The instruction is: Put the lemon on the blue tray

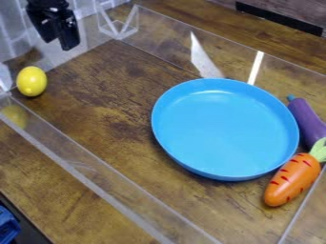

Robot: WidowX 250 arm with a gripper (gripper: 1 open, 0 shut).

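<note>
The lemon [30,81], a small bright-yellow oval, rests on the wooden table at the far left edge. My black gripper [55,38] hangs at the top left, above and slightly right of the lemon, apart from it, its jaws open and empty. The blue tray [226,128], a large round dish with a raised rim, lies right of centre with nothing in it.
A clear plastic wall [90,167] encloses the wooden table. An orange toy carrot [291,181] and a purple eggplant [306,120] lie beside the tray's right rim, with the carrot's green top [319,148] between them.
</note>
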